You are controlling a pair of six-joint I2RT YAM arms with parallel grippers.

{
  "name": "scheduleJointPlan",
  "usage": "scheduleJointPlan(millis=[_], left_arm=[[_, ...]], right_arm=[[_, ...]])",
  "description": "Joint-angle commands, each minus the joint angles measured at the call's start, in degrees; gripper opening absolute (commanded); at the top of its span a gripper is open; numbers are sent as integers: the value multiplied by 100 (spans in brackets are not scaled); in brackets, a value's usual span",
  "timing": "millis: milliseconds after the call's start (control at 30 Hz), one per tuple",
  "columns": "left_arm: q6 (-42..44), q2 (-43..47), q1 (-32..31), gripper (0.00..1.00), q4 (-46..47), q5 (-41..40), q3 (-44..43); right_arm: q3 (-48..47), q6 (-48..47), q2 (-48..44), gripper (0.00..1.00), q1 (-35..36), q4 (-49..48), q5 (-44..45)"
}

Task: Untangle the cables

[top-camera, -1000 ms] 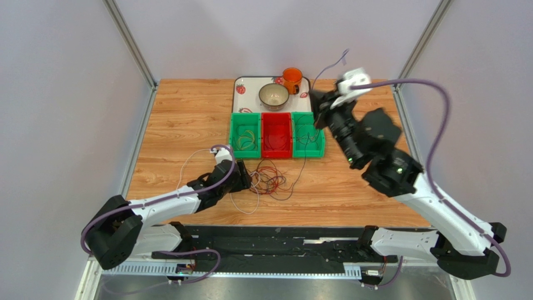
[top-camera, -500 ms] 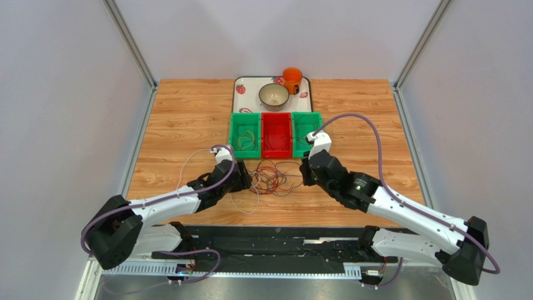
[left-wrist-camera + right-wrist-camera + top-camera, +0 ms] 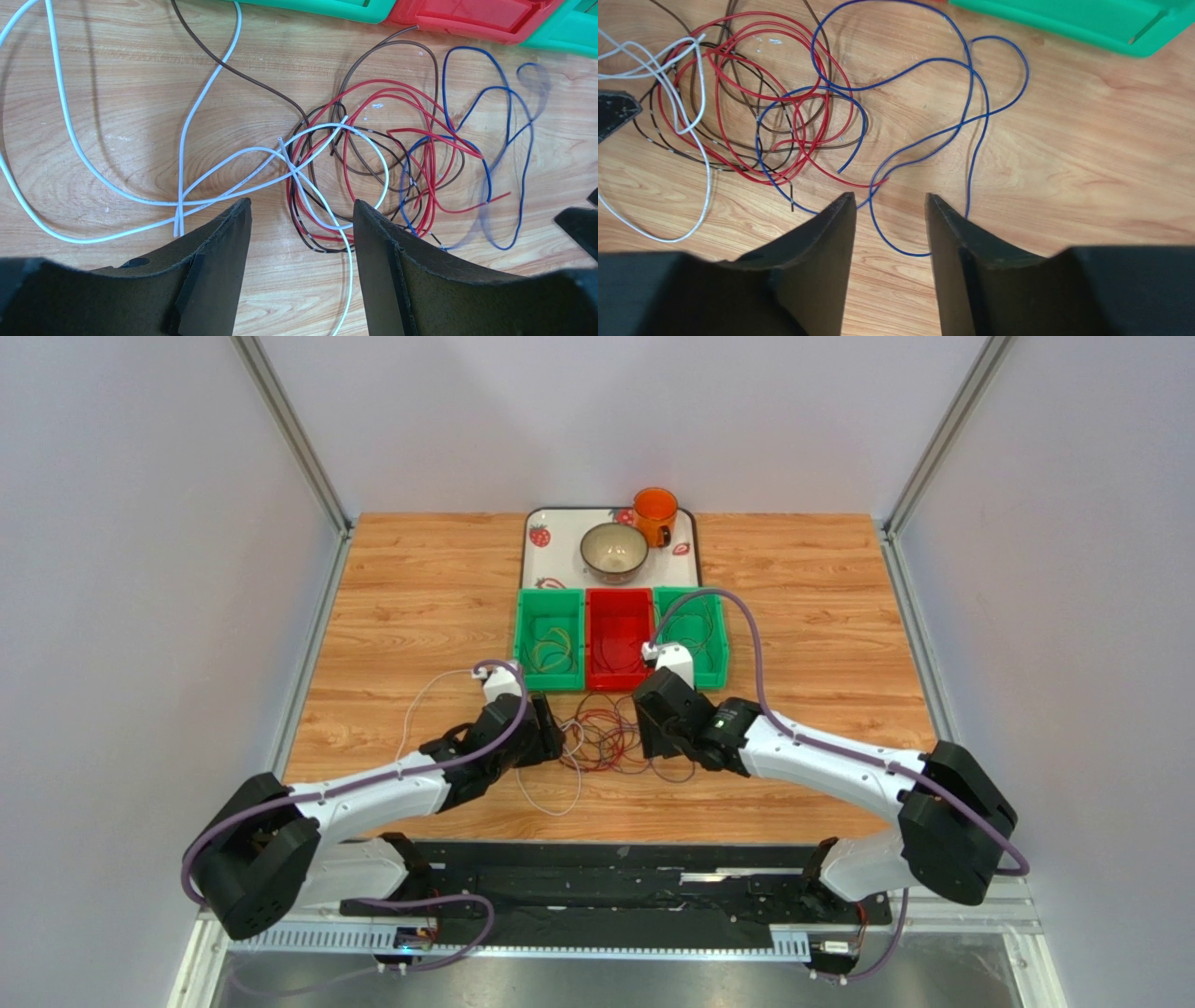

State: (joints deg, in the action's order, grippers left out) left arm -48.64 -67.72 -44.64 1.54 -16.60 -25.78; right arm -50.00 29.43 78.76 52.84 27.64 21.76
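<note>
The cables (image 3: 606, 734) lie in a loose tangle on the wooden table in front of the bins. In the left wrist view, white (image 3: 182, 136), red (image 3: 349, 185), brown and blue strands cross each other. My left gripper (image 3: 302, 204) stands open just left of the tangle (image 3: 556, 742), and a white strand runs on the table between its fingers. On the tangle's right side my right gripper (image 3: 648, 734) also stands open (image 3: 891, 197), low over a loop of the blue cable (image 3: 927, 63). Neither gripper holds anything.
Two green bins (image 3: 529, 637) (image 3: 720, 637) flank a red bin (image 3: 620, 672) just behind the tangle; the left green one holds a coiled cable. Behind them a white tray (image 3: 540, 532) carries a bowl (image 3: 615, 549) and an orange cup (image 3: 654, 511).
My right arm swung down from over the right green bin to the right side of the tangle, and its gripper went from shut to open. The left arm stayed put.
</note>
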Motion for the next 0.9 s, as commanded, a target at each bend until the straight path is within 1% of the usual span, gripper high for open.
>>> scheduleJointPlan(millis=[0,33,100,300,367,433,467,567,600,633,733,867], left_arm=[[83,5,-27,64,180,8,-24],[83,-4,-27,64,189,8,-24],[83,-4,-27,64,189,8,-32],[92,-48,-27,64,189,16,-50],[92,-57,-27,64,180,16,-59],[101,-83,-27,63,189,25,-76],[101,-92,-27,63,180,25,-85],[101,-101,-36,63,171,34,-94],[101,-101,-27,63,171,34,-94],[101,-109,-27,63,171,34,-94],[109,-101,-27,63,162,34,-103],[109,-74,-36,63,162,34,-85]], right_arm=[[-72,63,17,62,-221,-22,-663],[-63,-15,-1,66,-230,-22,-742],[-98,-86,-80,67,-230,83,-726],[-116,-263,-247,67,-318,470,-269],[-2,-18,-230,66,-519,392,-513],[130,246,-186,63,-651,129,-934],[139,526,-142,62,-661,76,-963],[-88,818,279,55,-661,40,-972],[-202,984,437,51,-652,75,-1007],[-299,1047,682,51,-661,84,-1164],[-625,1240,1009,48,-661,75,-1393],[-932,1364,1483,48,-661,303,-1297]])
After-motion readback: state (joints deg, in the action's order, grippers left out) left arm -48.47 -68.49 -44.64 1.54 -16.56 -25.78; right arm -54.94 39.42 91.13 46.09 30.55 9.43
